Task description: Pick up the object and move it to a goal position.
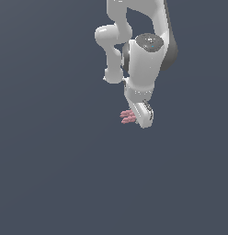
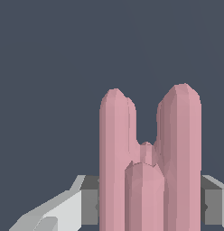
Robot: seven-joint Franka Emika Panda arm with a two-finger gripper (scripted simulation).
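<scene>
From the exterior view's left, we see the pink object point(image 1: 128, 117) jutting out beside our gripper point(image 1: 142, 115). In the wrist view the object point(image 2: 150, 162) fills the space between the fingers point(image 2: 89, 205), apparently clenched on it. We judge the grasp done; next comes carrying it to the goal, which isn't visible.

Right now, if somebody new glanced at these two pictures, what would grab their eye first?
Probably the pink object: in the wrist view its rounded bars fill the near field, standing between the grey fingers of the gripper. In the exterior view the bulky white arm hangs from the top of the picture over a bare dark grey ground, the pink bars poking out at its tip.
</scene>
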